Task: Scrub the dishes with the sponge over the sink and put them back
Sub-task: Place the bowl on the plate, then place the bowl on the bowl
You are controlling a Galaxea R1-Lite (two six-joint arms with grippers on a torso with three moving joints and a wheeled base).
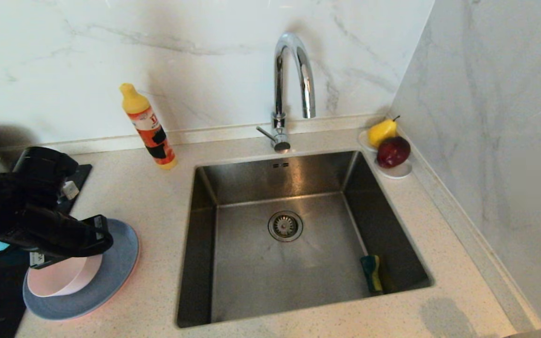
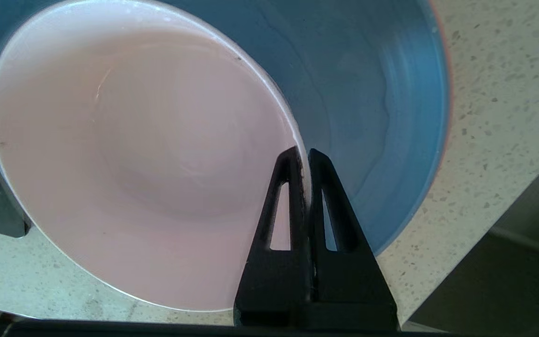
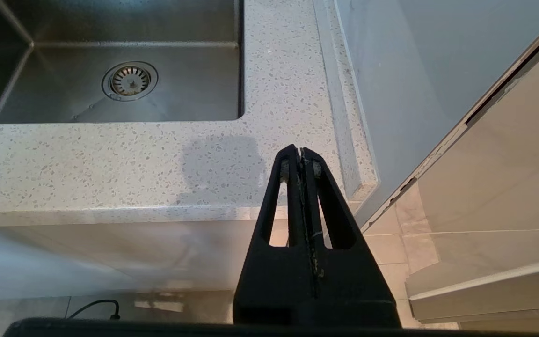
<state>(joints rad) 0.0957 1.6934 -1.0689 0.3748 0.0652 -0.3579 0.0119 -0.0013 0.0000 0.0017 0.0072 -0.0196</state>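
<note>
The left hand [image 2: 301, 157] pinched the pink bowl's [image 2: 143, 154] rim, lower left of the head view; the grip needed seating deeper before lifting off the blue plate [image 2: 372, 93]; the right hand [image 3: 301, 157] hung closed, empty.

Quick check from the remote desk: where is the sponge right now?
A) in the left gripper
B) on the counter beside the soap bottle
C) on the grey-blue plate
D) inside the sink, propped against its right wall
D: the sponge stands on edge on the floor of the sink, near the front right corner against the right wall, while the left gripper pinches the rim of the pink bowl.
</note>
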